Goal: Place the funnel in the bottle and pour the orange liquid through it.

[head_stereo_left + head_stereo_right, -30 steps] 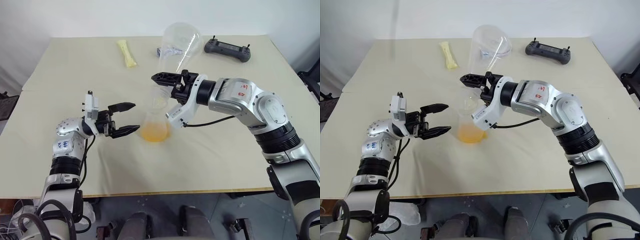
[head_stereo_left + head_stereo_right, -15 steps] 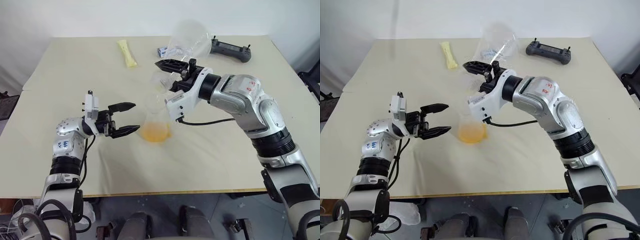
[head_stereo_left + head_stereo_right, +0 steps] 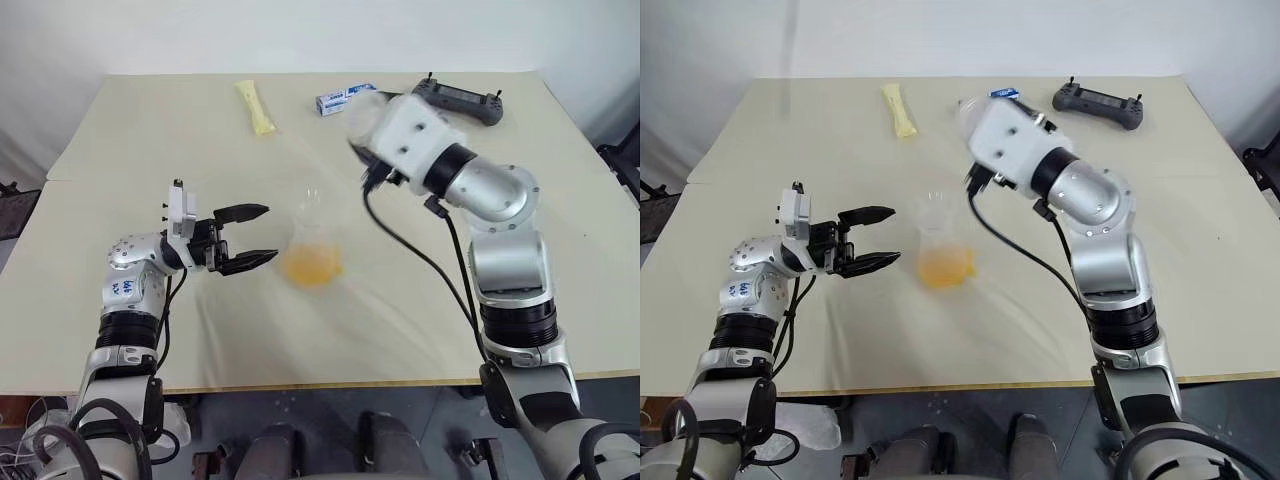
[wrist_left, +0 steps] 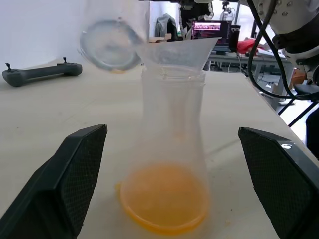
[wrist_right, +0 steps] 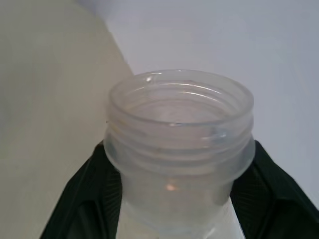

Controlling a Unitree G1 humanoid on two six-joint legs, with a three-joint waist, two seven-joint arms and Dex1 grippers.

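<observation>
The bottle (image 3: pixel 312 240) stands upright in the middle of the table, with the orange liquid (image 3: pixel 311 266) pooled in its base. The clear funnel (image 4: pixel 172 52) sits in its neck. My left gripper (image 3: pixel 270 234) is open just left of the bottle, its fingers (image 4: pixel 75 174) on either side of it and apart from the glass. My right gripper (image 5: pixel 180 149) is shut on the neck of a larger clear flask (image 5: pixel 179 124). It holds that flask (image 3: pixel 364 110) in the air behind and to the right of the bottle, and no liquid shows inside.
At the back of the table lie a pale yellow packet (image 3: pixel 255 107), a small blue-and-white box (image 3: pixel 340 100) and a black handheld controller (image 3: pixel 458 100). The right arm's black cable (image 3: pixel 420 250) hangs just right of the bottle.
My right arm has rolled its wrist and swung the large flask up and away from over the funnel, towards the right and back. The left gripper and the bottle have stayed put.
</observation>
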